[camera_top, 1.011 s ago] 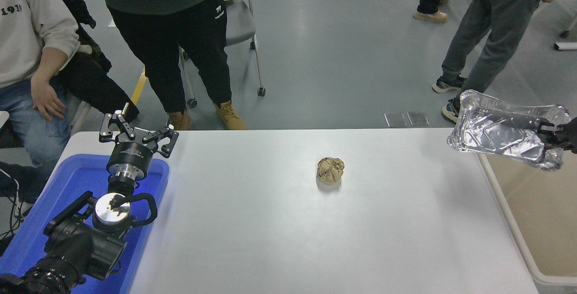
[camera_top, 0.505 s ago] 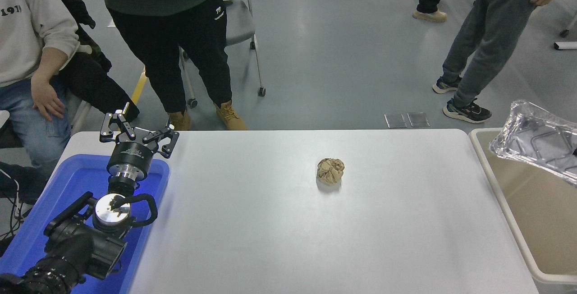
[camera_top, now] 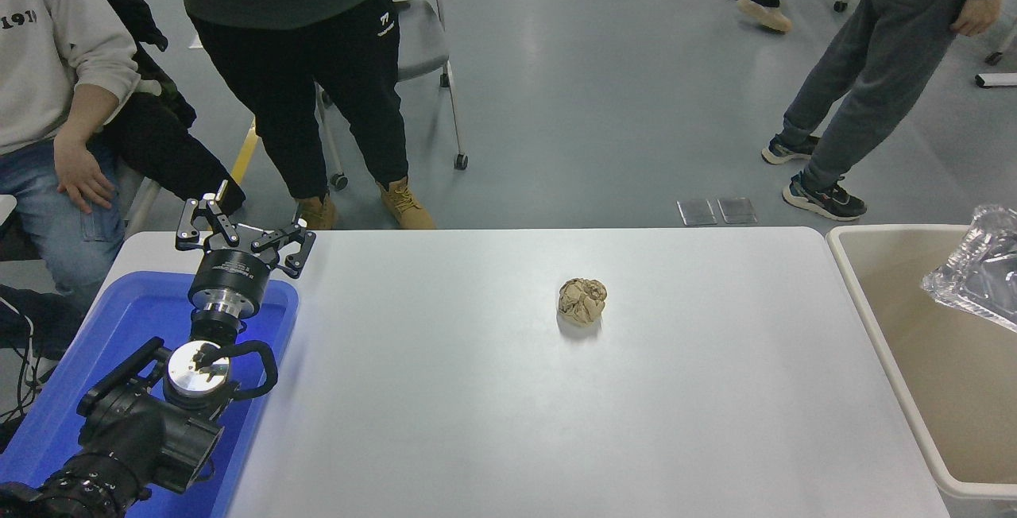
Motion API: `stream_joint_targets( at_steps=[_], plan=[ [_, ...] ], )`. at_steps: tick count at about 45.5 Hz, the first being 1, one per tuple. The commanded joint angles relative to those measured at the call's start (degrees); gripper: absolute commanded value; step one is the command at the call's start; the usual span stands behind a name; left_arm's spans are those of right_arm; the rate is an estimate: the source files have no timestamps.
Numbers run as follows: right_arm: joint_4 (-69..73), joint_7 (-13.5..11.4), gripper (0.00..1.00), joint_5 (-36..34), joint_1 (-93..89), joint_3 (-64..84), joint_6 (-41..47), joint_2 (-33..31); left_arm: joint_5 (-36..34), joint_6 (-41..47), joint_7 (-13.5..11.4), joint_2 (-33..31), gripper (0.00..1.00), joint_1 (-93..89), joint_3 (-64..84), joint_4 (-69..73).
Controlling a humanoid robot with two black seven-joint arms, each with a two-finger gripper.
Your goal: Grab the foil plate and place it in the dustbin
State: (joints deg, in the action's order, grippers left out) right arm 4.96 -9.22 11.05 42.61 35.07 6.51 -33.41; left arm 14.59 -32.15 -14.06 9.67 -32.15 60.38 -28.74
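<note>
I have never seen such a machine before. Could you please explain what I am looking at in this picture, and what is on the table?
This is the view from a camera high on a robot, looking forward and down over a white table. The black machine at the lower left is the robot's left arm; its left gripper, the part that grasps, has its jaws open and rests parked over a blue tray. On the table lies one crumpled brown paper ball. At the right edge stands a beige dustbin, and a shiny foil plate hangs above its opening, partly cut off by the picture's edge. What holds it is outside the picture. At the far side, people stand or sit on the grey floor.
</note>
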Motion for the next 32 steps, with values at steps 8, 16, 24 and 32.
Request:
stream_joint_targets(
  at_steps=[8,16,24,32],
  plan=[
    [-2.4,-0.18,0.0,-0.15,-5.52,-3.51,-3.0,5.72,0.0,0.07,0.0,0.0,0.99,-0.02,0.0,0.0],
    [-3.46,-0.18,0.0,-0.15,-7.72,-5.01,-3.08,7.48,0.0,-0.02,0.0,0.0,0.99,-0.02,0.0,0.0],
    [-3.37,-0.09,0.0,-0.15,-7.81,-5.36,-3.08,7.48,0.0,-0.02,0.0,0.0,0.99,0.06,0.0,0.0],
    [-3.37,-0.09,0.0,-0.15,-7.81,-5.36,-3.08,7.39,0.0,-0.02,0.0,0.0,0.99,-0.02,0.0,0.0]
  ],
)
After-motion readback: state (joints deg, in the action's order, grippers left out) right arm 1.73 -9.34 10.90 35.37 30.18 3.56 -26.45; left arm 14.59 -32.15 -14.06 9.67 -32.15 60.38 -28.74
